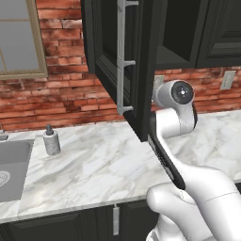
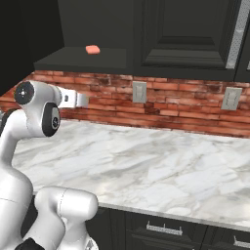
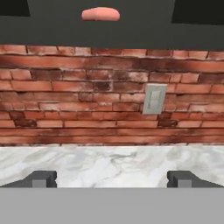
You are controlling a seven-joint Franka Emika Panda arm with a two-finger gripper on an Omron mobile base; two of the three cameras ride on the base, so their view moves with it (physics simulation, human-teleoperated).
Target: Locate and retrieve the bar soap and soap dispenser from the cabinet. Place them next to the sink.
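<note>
Lying flat on the open cabinet (image 2: 73, 61) shelf, the bar soap (image 2: 93, 49) looks light, stiff and slippery; take it across its short sides. The gripper (image 3: 112, 179) is wide and empty, below it. The soap dispenser (image 1: 51, 140) stands beside the sink (image 1: 14, 164).

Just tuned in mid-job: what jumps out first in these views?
The cabinet door hangs open over the marble counter, and the salmon-pink bar soap lies alone on its bottom shelf. The soap dispenser already stands on the counter right beside the sink. The gripper is open, level with the brick wall below the soap.
</note>
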